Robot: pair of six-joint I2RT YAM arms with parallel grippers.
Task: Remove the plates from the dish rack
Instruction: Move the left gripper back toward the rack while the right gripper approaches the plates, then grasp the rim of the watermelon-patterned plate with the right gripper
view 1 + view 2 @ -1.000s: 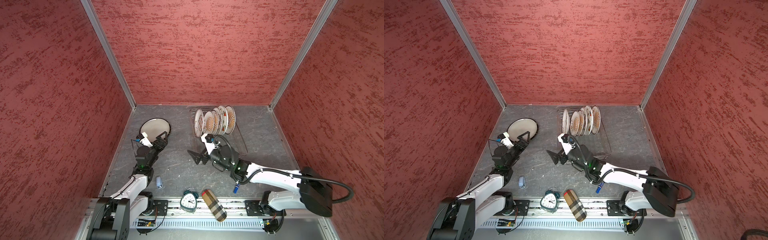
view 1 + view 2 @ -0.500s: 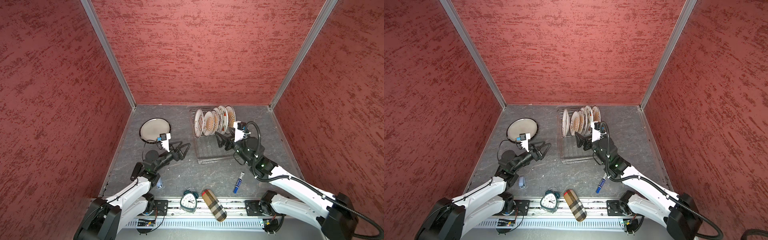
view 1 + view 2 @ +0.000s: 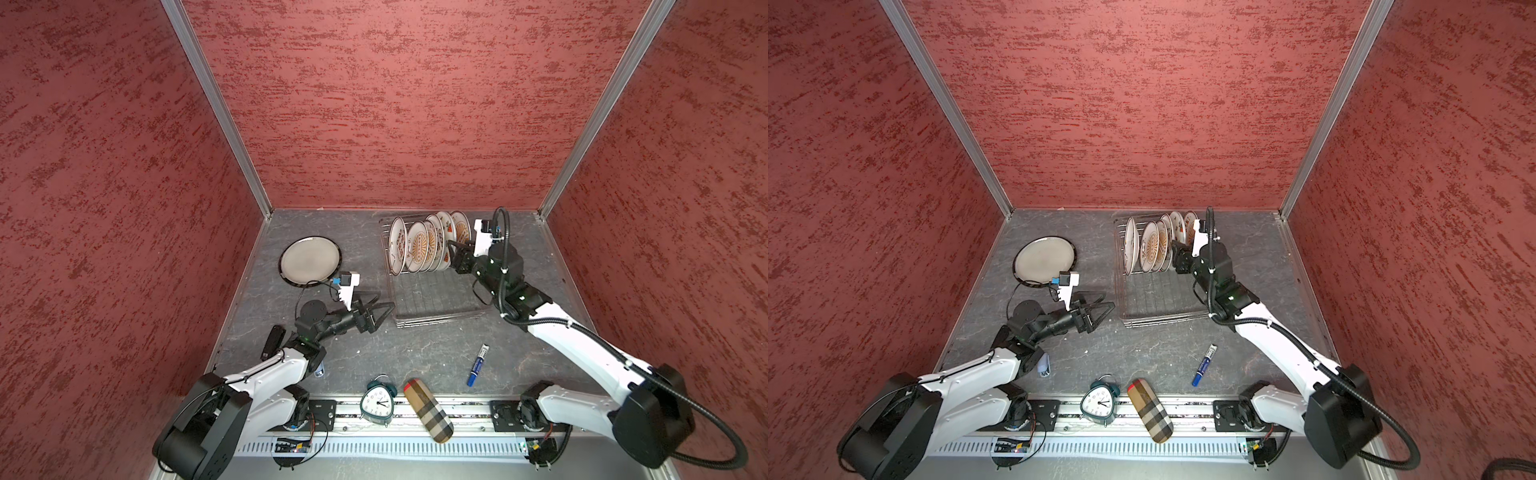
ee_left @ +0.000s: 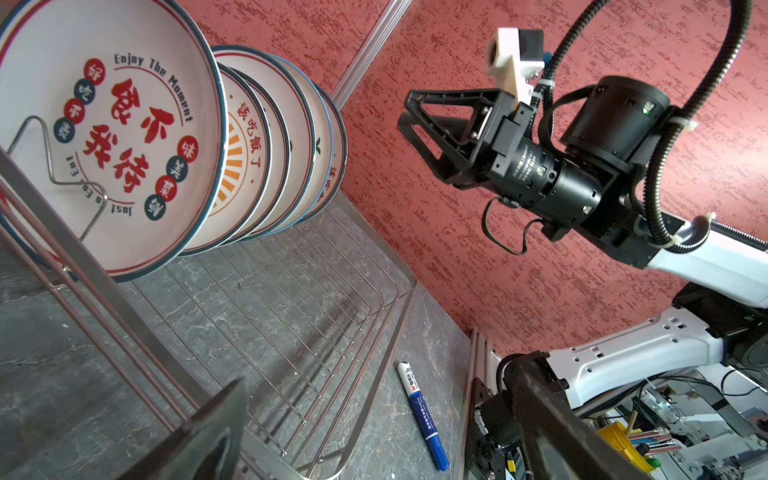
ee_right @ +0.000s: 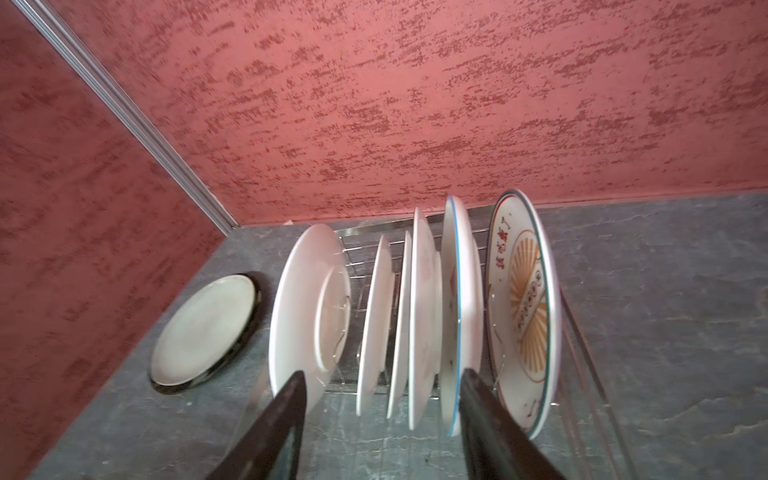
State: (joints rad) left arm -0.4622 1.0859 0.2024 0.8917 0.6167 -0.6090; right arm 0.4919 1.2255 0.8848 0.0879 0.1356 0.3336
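Note:
The silver wire dish rack (image 3: 436, 299) (image 3: 1158, 299) (image 4: 316, 291) stands at the back of the table. Several plates (image 3: 417, 247) (image 3: 1152, 245) stand upright in its prongs, a red-character one (image 4: 116, 137) at one end and an orange sunburst one (image 5: 523, 307) at the other. One grey-white plate with a dark rim (image 3: 309, 259) (image 3: 1044, 259) (image 5: 203, 328) lies flat to the left. My right gripper (image 3: 452, 254) (image 3: 1177, 257) (image 4: 405, 112) (image 5: 382, 382) is open just short of the sunburst end of the row, holding nothing. My left gripper (image 3: 386, 301) (image 3: 1108, 301) (image 4: 374, 415) is open and empty by the rack's front left corner.
A blue marker (image 3: 478, 365) (image 3: 1204, 365) (image 4: 422, 411) lies in front of the rack. A green alarm clock (image 3: 376, 401) and a plaid case (image 3: 428, 409) sit at the front edge. A small pale blue object (image 3: 1043, 365) lies under the left arm. Red walls close in three sides.
My right gripper swung from left of the rack across to the right end of the plate row. My left gripper moved from beside the flat plate to the rack's front left corner.

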